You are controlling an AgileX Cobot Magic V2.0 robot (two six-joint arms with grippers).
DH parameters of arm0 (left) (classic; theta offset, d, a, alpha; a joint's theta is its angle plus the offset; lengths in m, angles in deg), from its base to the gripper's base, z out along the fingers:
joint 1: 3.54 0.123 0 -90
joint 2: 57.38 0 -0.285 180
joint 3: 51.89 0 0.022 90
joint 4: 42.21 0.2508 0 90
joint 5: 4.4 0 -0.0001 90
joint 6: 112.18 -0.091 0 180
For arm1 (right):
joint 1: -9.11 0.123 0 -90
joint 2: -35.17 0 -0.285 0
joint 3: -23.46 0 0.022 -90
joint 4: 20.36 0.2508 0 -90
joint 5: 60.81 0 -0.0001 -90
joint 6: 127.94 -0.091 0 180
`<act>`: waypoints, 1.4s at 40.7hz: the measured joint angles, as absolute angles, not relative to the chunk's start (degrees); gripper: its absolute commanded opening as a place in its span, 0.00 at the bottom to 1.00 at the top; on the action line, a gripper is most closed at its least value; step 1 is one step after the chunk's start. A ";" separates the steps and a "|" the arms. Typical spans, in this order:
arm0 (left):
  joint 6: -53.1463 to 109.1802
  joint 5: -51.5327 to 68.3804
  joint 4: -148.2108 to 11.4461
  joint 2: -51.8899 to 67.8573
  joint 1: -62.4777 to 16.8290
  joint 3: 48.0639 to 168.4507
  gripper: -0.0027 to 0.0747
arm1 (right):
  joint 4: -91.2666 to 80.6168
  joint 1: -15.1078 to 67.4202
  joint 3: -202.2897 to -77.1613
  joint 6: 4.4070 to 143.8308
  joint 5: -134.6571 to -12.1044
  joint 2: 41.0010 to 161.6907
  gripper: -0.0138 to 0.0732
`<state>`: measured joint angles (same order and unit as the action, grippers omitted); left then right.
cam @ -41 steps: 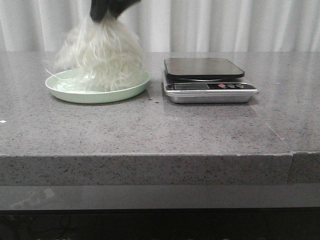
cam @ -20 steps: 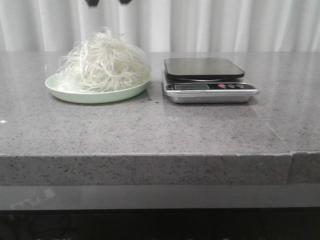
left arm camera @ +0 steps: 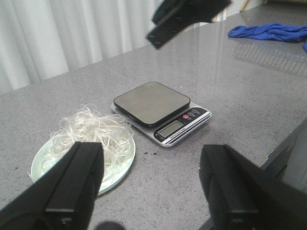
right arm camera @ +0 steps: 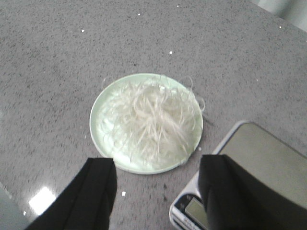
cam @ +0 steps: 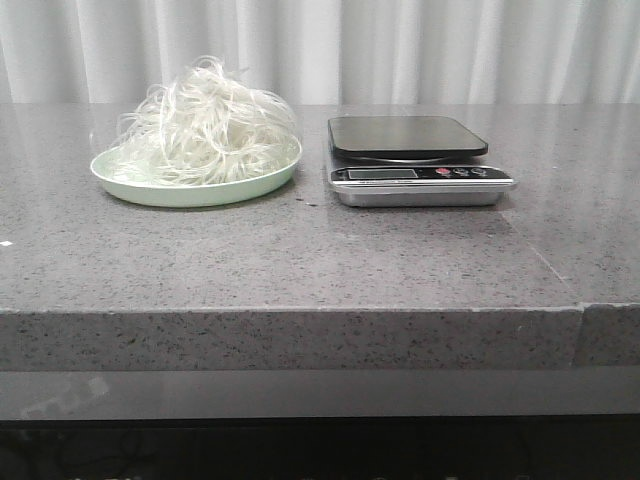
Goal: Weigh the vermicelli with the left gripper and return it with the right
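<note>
The vermicelli [cam: 205, 125] is a fluffy whitish bundle lying on a pale green plate [cam: 190, 192] at the left of the table. The scale [cam: 410, 160] stands to its right with its dark platform [cam: 405, 135] bare. Neither gripper shows in the front view. My left gripper [left arm camera: 151, 187] is open and empty, high above the table in front of the plate [left arm camera: 122, 170] and scale [left arm camera: 160, 103]. My right gripper [right arm camera: 156, 191] is open and empty, high above the vermicelli [right arm camera: 153, 120] and the plate [right arm camera: 98, 120]. It also shows in the left wrist view [left arm camera: 184, 17].
The grey stone table [cam: 320, 260] has its front edge near the camera and a white curtain behind it. A blue cloth [left arm camera: 268, 31] lies far off to the right on the table. The scale's display and buttons [cam: 420, 173] face the front.
A second ago a dark gripper held the vermicelli by its top just above the plate. It let go, the bundle settled on the plate, and the gripper rose out of the front view.
</note>
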<state>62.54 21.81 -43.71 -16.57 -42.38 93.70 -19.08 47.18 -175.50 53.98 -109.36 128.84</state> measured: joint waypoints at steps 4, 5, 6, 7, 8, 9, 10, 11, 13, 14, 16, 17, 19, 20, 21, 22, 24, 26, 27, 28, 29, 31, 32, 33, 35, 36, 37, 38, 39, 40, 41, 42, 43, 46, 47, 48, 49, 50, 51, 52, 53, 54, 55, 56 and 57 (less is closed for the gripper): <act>62.54 21.81 -43.71 -16.57 -42.38 93.70 0.67 | -19.08 47.18 -167.09 53.98 -106.55 122.73 0.72; 62.54 21.81 -43.71 -16.57 -42.38 93.70 0.67 | -19.08 47.18 -165.99 53.98 -105.98 121.38 0.72; 62.54 21.81 -43.71 -16.57 -42.38 93.70 0.67 | -19.08 47.18 -163.81 53.98 -105.24 119.60 0.72; 62.54 21.81 -43.71 -16.57 -42.38 93.70 0.67 | -19.08 47.18 -161.70 53.98 -104.74 118.26 0.72; 62.54 21.81 -43.71 -16.57 -42.38 93.70 0.67 | -19.08 47.18 -160.16 53.98 -104.19 116.48 0.72; 62.54 21.81 -43.71 -16.57 -42.38 93.70 0.67 | -19.08 47.18 -158.17 53.98 -103.72 115.15 0.72; 62.54 21.81 -43.71 -16.57 -42.38 93.70 0.67 | -19.08 47.18 -156.70 53.98 -103.43 113.40 0.72; 62.54 21.81 -43.71 -16.57 -42.38 93.70 0.67 | -19.08 47.18 -155.27 53.98 -103.30 112.07 0.72; 62.54 21.81 -43.71 -16.57 -42.38 93.70 0.67 | -19.08 47.05 -152.10 53.98 -102.77 109.01 0.72; 62.54 21.81 -43.71 -16.57 -42.38 93.70 0.67 | -19.08 47.05 -150.37 53.98 -102.75 107.71 0.72; 62.54 21.81 -43.71 -16.57 -42.38 93.70 0.67 | -19.08 46.93 -147.49 53.98 -102.62 104.25 0.72; 62.54 21.81 -43.71 -16.57 -42.38 93.70 0.67 | -19.08 46.93 -145.91 53.98 -102.62 102.97 0.72; 62.54 21.81 -43.71 -16.57 -42.38 93.70 0.67 | -19.08 46.93 -143.66 53.98 -102.51 99.99 0.72; 62.54 21.81 -43.71 -16.57 -42.38 93.70 0.67 | -19.08 46.82 -142.23 53.98 -102.52 98.72 0.72; 62.54 21.81 -43.71 -16.57 -42.38 93.70 0.67 | -19.08 46.85 -141.18 53.84 -102.52 97.06 0.72; 62.54 21.81 -43.71 -16.57 -42.38 93.70 0.67 | -19.08 46.85 -139.82 53.57 -102.52 95.83 0.72; 62.54 21.81 -43.71 -16.57 -42.38 93.70 0.67 | -19.08 46.85 -137.56 53.23 -102.52 93.03 0.72; 62.54 21.81 -43.71 -16.57 -42.38 93.70 0.67 | -19.18 46.85 -135.44 52.94 -102.52 89.85 0.72; 62.54 21.81 -43.71 -16.57 -42.38 93.70 0.67 | -19.18 46.85 -134.57 52.84 -102.52 89.08 0.72; 62.54 21.81 -43.71 -16.57 -42.38 93.70 0.67 | -19.18 46.85 -133.73 52.68 -102.52 87.55 0.72; 62.54 21.81 -43.71 -16.57 -42.38 93.70 0.67 | -19.18 46.85 -132.64 52.70 -102.52 86.05 0.72; 62.54 21.81 -43.71 -16.57 -42.38 93.70 0.67 | -19.18 46.85 -130.86 52.57 -102.80 83.54 0.72; 62.54 21.81 -43.71 -16.57 -42.38 93.70 0.67 | -19.18 46.85 -129.97 52.57 -103.01 82.47 0.72; 62.54 21.81 -43.71 -16.57 -42.38 93.70 0.67 | -19.18 46.85 -129.38 52.53 -103.17 81.08 0.72; 62.54 21.81 -43.71 -16.57 -42.38 93.70 0.67 | -19.18 46.85 -128.16 52.53 -103.57 79.21 0.72; 62.54 21.81 -43.71 -16.57 -42.38 93.70 0.67 | -19.18 46.85 -127.69 52.53 -103.86 78.12 0.72; 62.54 21.81 -43.71 -16.57 -42.38 93.70 0.67 | -19.18 46.85 -127.13 52.53 -104.19 77.37 0.72; 62.54 21.81 -43.71 -16.57 -42.38 93.70 0.67 | -19.18 46.85 -126.77 52.53 -104.37 76.50 0.72; 62.54 21.81 -43.71 -16.57 -42.38 93.70 0.67 | -19.18 46.85 -126.44 52.53 -104.79 75.76 0.72; 62.54 21.81 -43.71 -16.57 -42.38 93.70 0.67 | -19.18 46.85 -126.04 52.53 -105.04 75.27 0.72; 62.54 21.81 -43.71 -16.57 -42.38 93.70 0.67 | -19.18 46.85 -125.83 52.42 -105.29 74.75 0.72; 62.54 21.81 -43.71 -16.57 -42.38 93.70 0.67 | -19.18 46.85 -125.73 52.44 -105.34 74.41 0.72; 62.54 21.81 -43.71 -16.57 -42.38 93.70 0.67 | -19.18 46.85 -125.57 52.44 -105.46 74.14 0.72; 62.54 21.81 -43.71 -16.57 -42.38 93.70 0.67 | -19.18 46.85 -125.43 52.06 -105.61 73.73 0.72; 62.54 21.81 -43.71 -16.57 -42.38 93.70 0.67 | -19.18 46.85 -125.39 52.06 -105.72 73.68 0.72; 62.54 21.81 -43.71 -16.57 -42.38 93.70 0.67 | -19.18 46.85 -125.30 52.06 -105.72 73.58 0.71; 62.54 21.81 -43.71 -16.57 -42.38 93.70 0.66 | -19.18 46.85 -125.30 52.06 -105.82 73.60 0.70; 62.54 21.81 -43.71 -16.57 -42.38 93.70 0.66 | -19.18 46.85 -125.30 52.06 -105.81 73.60 0.68; 62.54 21.81 -43.71 -16.57 -42.38 93.70 0.64 | -19.18 46.85 -125.30 52.06 -105.81 73.60 0.66; 62.54 21.81 -43.71 -16.57 -42.38 93.70 0.61 | -19.18 46.85 -125.30 52.06 -105.81 73.60 0.64; 62.54 21.81 -43.71 -16.57 -42.38 93.70 0.59 | -19.18 46.85 -125.30 52.06 -105.81 73.60 0.61; 62.54 21.81 -43.71 -16.57 -42.38 93.70 0.57 | -19.18 46.85 -125.30 52.06 -105.81 73.60 0.59; 62.54 21.81 -43.71 -16.57 -42.38 93.70 0.54 | -19.18 46.85 -125.30 52.06 -105.81 73.60 0.56; 62.54 21.81 -43.71 -16.57 -42.38 93.70 0.52 | -19.18 46.85 -125.30 52.06 -105.81 73.60 0.54; 62.54 21.81 -43.71 -16.57 -42.38 93.70 0.49 | -19.18 46.85 -125.30 52.06 -105.81 73.60 0.52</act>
